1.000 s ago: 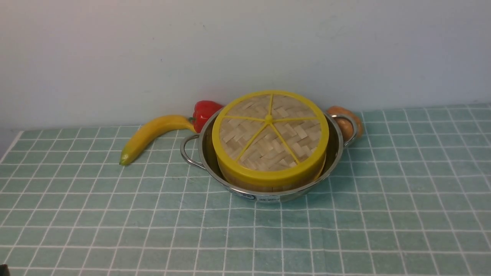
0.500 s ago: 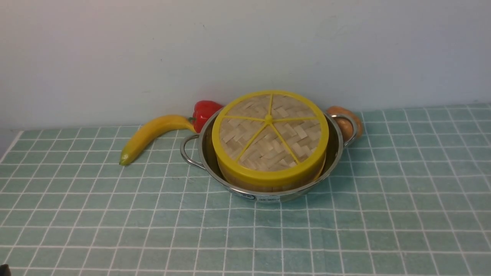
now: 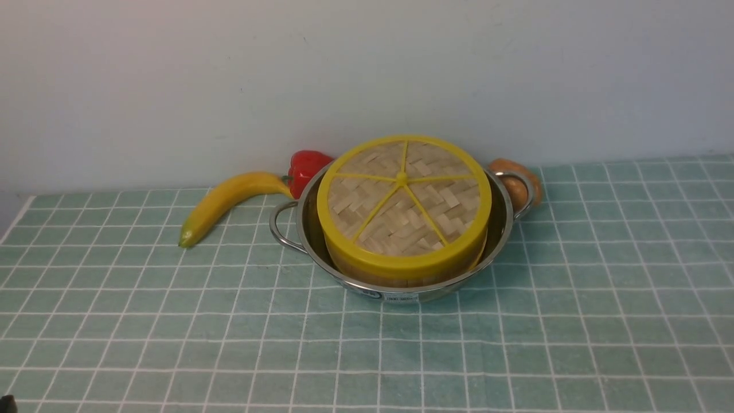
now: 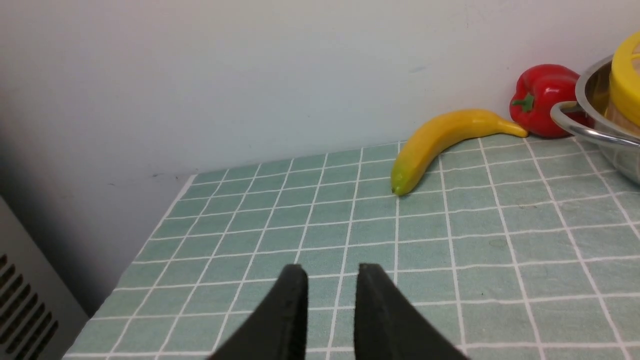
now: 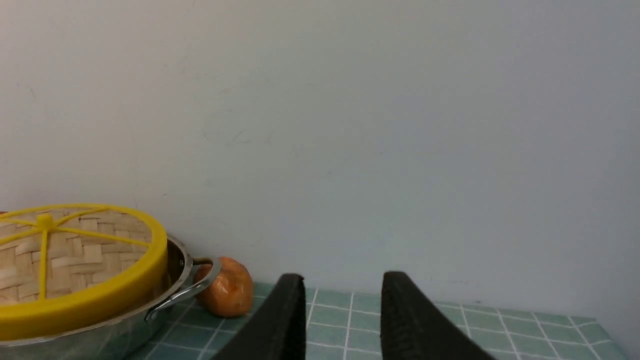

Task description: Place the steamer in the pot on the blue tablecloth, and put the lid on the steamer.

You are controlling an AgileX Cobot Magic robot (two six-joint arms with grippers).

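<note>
In the front view, the steel pot [image 3: 401, 296] sat at upper centre on the blue tablecloth [image 3: 229, 344], holding the steamer [image 3: 401, 279] under its woven, yellow-rimmed, five-spoked lid [image 3: 367, 223]. In the left wrist view, the left hand's [image 4: 330, 280] fingertips stood apart, gripping nothing. In the right wrist view, the right hand's [image 5: 344, 285] were likewise apart and empty.

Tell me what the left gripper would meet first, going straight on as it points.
Probably the wall, beyond the blue tablecloth, though depth is unclear.
</note>
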